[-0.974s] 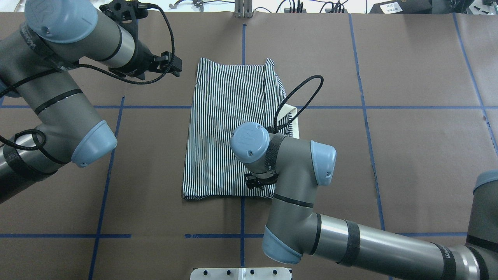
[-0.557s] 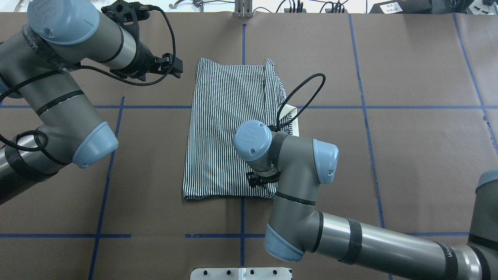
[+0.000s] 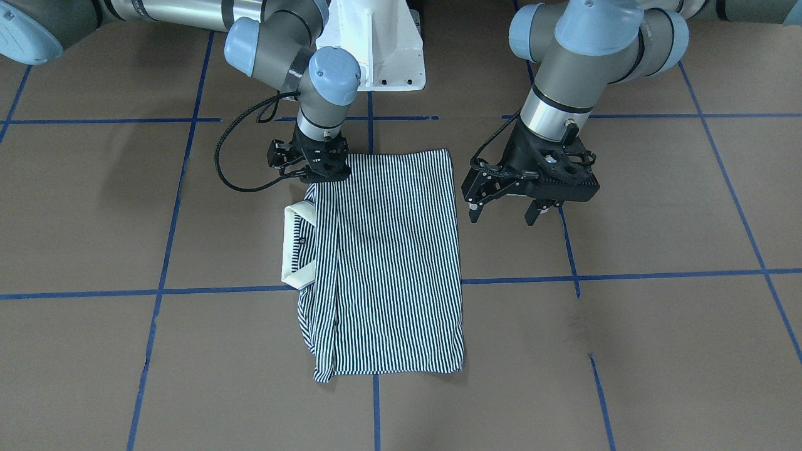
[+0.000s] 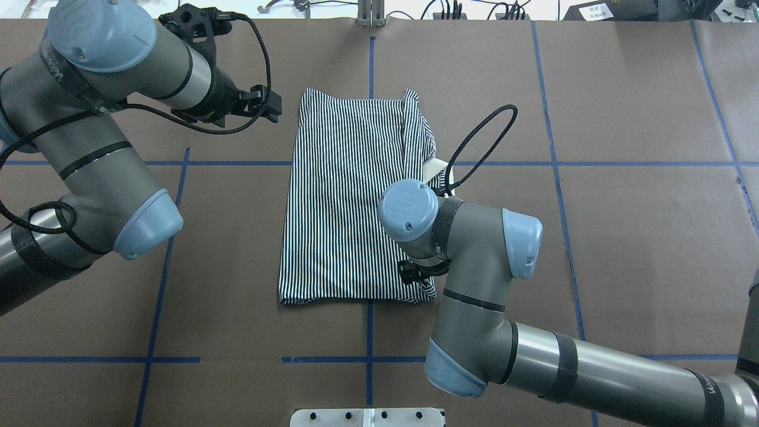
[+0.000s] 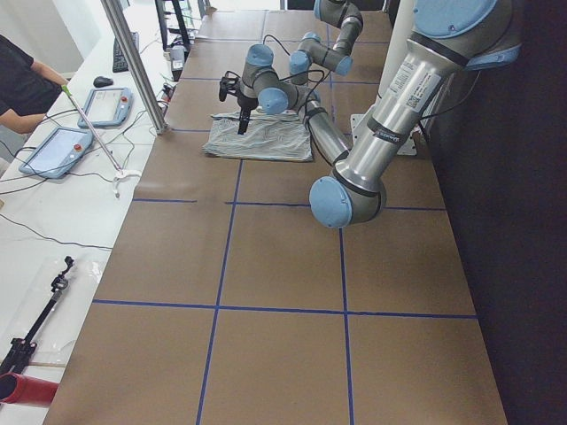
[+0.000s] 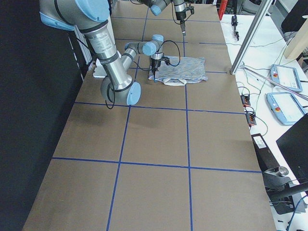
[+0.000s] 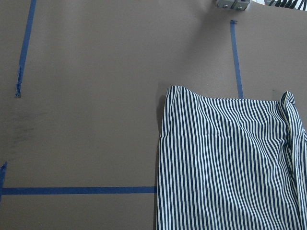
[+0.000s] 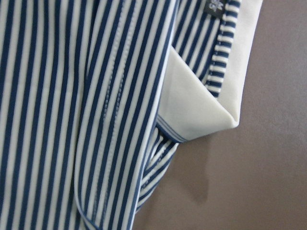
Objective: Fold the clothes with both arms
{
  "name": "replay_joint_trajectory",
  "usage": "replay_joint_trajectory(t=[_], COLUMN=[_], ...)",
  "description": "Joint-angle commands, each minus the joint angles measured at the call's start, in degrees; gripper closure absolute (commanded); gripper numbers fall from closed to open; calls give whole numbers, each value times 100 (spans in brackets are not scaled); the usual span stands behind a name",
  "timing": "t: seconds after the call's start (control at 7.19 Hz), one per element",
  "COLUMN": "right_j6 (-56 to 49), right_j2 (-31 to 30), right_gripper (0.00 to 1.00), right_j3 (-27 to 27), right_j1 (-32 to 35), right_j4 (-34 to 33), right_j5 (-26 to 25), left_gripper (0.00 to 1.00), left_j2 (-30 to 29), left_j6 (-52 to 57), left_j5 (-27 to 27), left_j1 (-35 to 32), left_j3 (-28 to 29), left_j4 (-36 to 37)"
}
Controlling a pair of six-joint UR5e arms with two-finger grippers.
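A "UR" logo stands on the blue joint cap [image 4: 407, 205] of the right arm [image 4: 593, 369]; the black tag [image 8: 217, 5] inside the shirt [image 8: 72, 96] is too blurred to read.

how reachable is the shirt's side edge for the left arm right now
Likely yes: the left pincer hangs open just beside the edge of the striped shirt, with only bare table between them.

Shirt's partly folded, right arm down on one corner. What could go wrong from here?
1. The right gripper is at one corner of the shirt while the left gripper hangs open off the cloth. A one-sided pull could skew or drag the fold.
2. The white collar pokes out past the shirt's edge, so the next fold may leave it exposed or bunched.
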Motion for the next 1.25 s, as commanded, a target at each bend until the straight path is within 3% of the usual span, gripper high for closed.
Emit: replay_joint_trajectory(t=[0.0,1.11], right_j6=[-10,-36], right_j2=[70,211], right_gripper=[0,0], right_j3=[11,-147], right_j1=[2,-24], right_j4=[11,46], right_j5=[8,34], left_gripper=[0,0], left_j2=[5,-3], left_j6=[-2,-11], left_j5=[9,0], left_j1=[14,22], left_j3=[137,137], left_j4=[-199,-208])
